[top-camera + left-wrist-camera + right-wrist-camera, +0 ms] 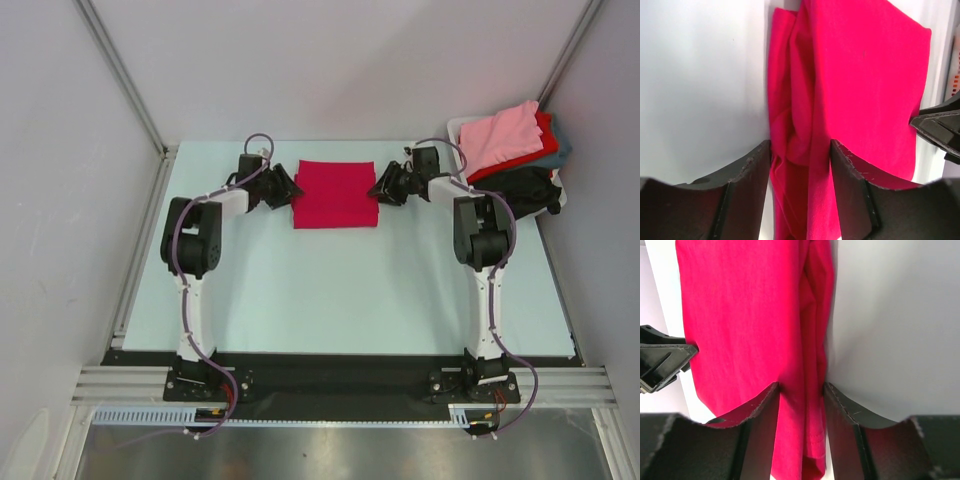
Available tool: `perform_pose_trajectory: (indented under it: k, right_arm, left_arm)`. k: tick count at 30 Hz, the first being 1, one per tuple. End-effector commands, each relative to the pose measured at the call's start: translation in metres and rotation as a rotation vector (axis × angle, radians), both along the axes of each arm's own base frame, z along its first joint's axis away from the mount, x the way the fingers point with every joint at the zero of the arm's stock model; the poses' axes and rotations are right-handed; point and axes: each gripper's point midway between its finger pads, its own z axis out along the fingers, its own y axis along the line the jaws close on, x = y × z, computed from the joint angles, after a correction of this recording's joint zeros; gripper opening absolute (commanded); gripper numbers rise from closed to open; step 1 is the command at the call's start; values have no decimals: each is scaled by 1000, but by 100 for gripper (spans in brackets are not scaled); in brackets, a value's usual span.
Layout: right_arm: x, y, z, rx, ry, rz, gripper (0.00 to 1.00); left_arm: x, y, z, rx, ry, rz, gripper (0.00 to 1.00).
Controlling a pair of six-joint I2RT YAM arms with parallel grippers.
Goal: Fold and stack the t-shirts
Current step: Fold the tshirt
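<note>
On the pale table [300, 300] your left gripper [284, 187] and right gripper [384, 186] straddle the crimson t-shirt [334, 194] ends, jaws half-narrowed, hold unclear; probably you must pinch firmly, then fold.

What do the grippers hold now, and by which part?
The left gripper straddles the crimson shirt at its left edge, the right gripper at its right edge; a firm grip cannot be told.

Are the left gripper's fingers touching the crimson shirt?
Touching. The left wrist view shows the crimson t-shirt bunched between the left fingers, against both inner faces.
</note>
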Motion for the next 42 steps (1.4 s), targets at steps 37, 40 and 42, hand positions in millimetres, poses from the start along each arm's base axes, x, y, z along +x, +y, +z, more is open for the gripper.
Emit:
perform_pose_trajectory:
  k: [37,40,42]
  right_arm:
    - [-25,-9,20,-34,2,6,45]
    - [-23,-8,22,-29,-2,6,45]
    - [-21,-8,20,-28,2,5,43]
  left_arm:
    - [19,-20,42,191,-154,-19,63]
    - [21,-20,36,194,-138,-16,62]
    - [21,-20,34,195,-135,-15,60]
